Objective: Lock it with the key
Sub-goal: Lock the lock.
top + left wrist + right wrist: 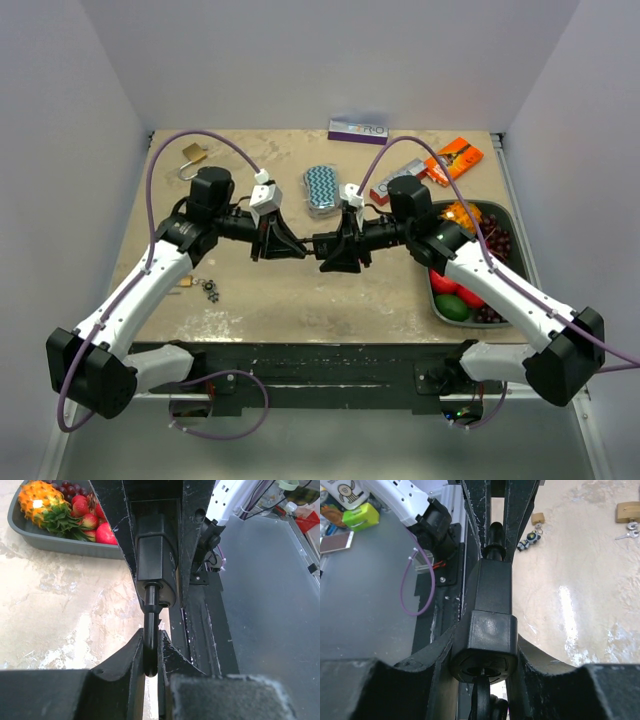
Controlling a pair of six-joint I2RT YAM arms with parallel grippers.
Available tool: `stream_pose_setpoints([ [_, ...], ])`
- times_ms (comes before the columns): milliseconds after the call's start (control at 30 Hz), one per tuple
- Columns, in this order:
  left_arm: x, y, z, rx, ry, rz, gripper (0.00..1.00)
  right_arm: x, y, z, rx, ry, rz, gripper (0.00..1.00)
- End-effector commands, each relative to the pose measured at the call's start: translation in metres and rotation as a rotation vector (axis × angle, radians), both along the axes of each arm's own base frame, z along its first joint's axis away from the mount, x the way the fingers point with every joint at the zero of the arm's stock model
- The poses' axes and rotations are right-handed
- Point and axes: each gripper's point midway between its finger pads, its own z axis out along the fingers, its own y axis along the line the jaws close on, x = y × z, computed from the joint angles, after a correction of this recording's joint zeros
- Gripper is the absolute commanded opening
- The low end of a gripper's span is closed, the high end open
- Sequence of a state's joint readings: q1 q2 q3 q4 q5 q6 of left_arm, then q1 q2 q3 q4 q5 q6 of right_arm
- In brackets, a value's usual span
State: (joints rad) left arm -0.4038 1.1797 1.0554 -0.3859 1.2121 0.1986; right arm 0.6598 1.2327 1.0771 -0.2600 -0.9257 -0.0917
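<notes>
In the top view the left gripper point(296, 247) is pinched nearly closed on the shackle point(149, 645) of the black padlock point(315, 243), which is held in the air over the middle of the table point(300, 300). The padlock's long axis runs from 9 to 3 o'clock, shackle toward 9 and body point(492, 595) toward 3. The right gripper point(333, 250) clamps that body from 3 o'clock, jaws partway apart around it. A dark piece point(481, 700) pokes from the keyway end by the right wrist; whether it is the key I cannot tell. Both arms are equally near.
</notes>
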Motion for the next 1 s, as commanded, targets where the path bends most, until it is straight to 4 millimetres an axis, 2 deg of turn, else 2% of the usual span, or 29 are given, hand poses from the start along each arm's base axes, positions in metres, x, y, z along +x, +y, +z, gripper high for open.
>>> stream_pose_setpoints([
  [0,-0.005,0.000,0.018,-0.071,-0.085,-0.069,0.00,-0.002,0.008,0.030,0.103,-0.031,0.053,0.00],
  [33,-0.005,0.001,0.019,-0.074,-0.084,-0.072,0.00,-0.003,0.008,0.032,0.106,-0.027,0.062,0.00],
  [67,-0.006,0.001,0.019,-0.077,-0.080,-0.079,0.00,-0.007,0.007,0.028,0.093,-0.012,0.080,0.23],
  [100,-0.007,0.002,0.021,-0.080,-0.088,-0.079,0.00,-0.007,0.007,0.025,0.079,-0.004,0.088,0.41],
  [167,-0.008,0.003,0.022,-0.083,-0.094,-0.078,0.00,-0.007,0.004,0.024,0.058,-0.023,0.093,0.56],
  [333,-0.008,0.005,0.025,-0.091,-0.098,-0.079,0.00,-0.005,-0.002,0.022,0.061,-0.025,0.067,0.61],
  [500,-0.007,0.005,0.026,-0.098,-0.085,-0.075,0.00,0.001,-0.003,0.020,0.077,0.000,0.042,0.56],
  [667,-0.009,0.007,0.021,-0.096,-0.068,-0.072,0.00,0.016,-0.007,0.031,0.122,0.009,-0.022,0.57],
  [767,-0.007,0.007,0.020,-0.092,-0.067,-0.060,0.00,0.016,-0.010,0.034,0.130,0.004,-0.019,0.48],
  [867,-0.004,0.005,0.024,-0.101,-0.050,-0.050,0.00,0.014,-0.009,0.034,0.135,-0.002,-0.011,0.33],
  [933,-0.001,0.004,0.027,-0.115,-0.063,-0.048,0.00,0.012,-0.009,0.030,0.129,0.012,-0.008,0.32],
  [967,-0.001,0.004,0.029,-0.118,-0.046,-0.045,0.00,0.011,-0.008,0.029,0.128,0.015,-0.001,0.40],
])
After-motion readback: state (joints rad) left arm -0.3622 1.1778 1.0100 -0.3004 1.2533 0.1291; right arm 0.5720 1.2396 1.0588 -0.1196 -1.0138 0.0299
